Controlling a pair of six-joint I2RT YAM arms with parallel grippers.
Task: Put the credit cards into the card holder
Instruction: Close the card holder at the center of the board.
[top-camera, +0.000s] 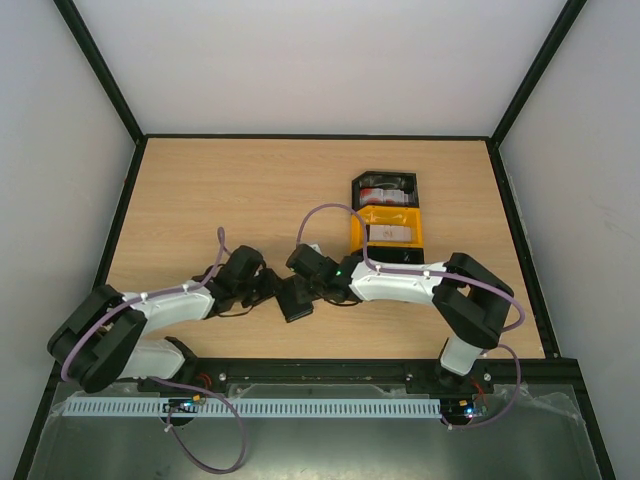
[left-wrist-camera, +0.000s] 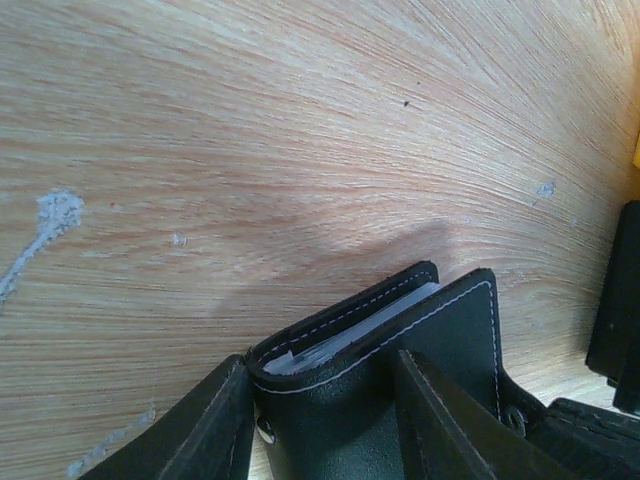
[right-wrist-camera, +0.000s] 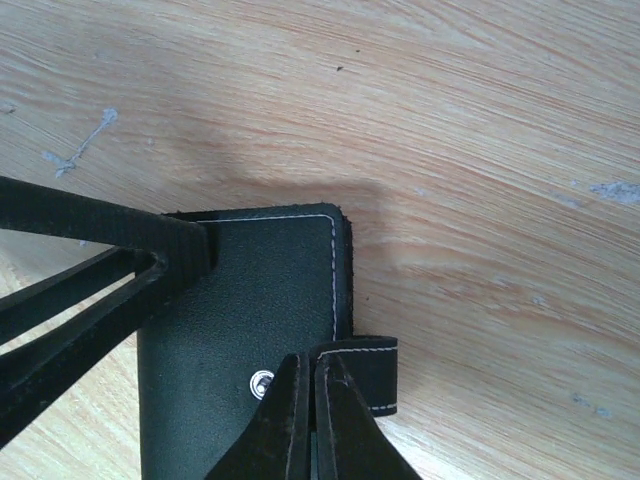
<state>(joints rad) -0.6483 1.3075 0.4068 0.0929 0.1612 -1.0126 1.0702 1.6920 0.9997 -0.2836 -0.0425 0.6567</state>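
Observation:
The black card holder (top-camera: 297, 300) lies folded on the wooden table between both arms. In the left wrist view the card holder (left-wrist-camera: 400, 330) shows white stitching and pale card edges (left-wrist-camera: 345, 340) between its covers. My left gripper (top-camera: 272, 289) straddles it, and in its own view the left gripper (left-wrist-camera: 322, 375) has one finger at the spine and one on the cover. My right gripper (right-wrist-camera: 315, 362) is shut on the snap tab (right-wrist-camera: 368, 378) beside the metal stud (right-wrist-camera: 260, 383); it also shows from above (top-camera: 306, 287). More credit cards (top-camera: 392, 232) lie in the bins.
A yellow bin (top-camera: 356, 240) holding a pale and red card stands right of centre. A black bin (top-camera: 385, 177) with red-and-white cards stands behind it. Black edging rims the table. The right arm's dark parts (left-wrist-camera: 615, 300) are close at the left wrist view's right edge.

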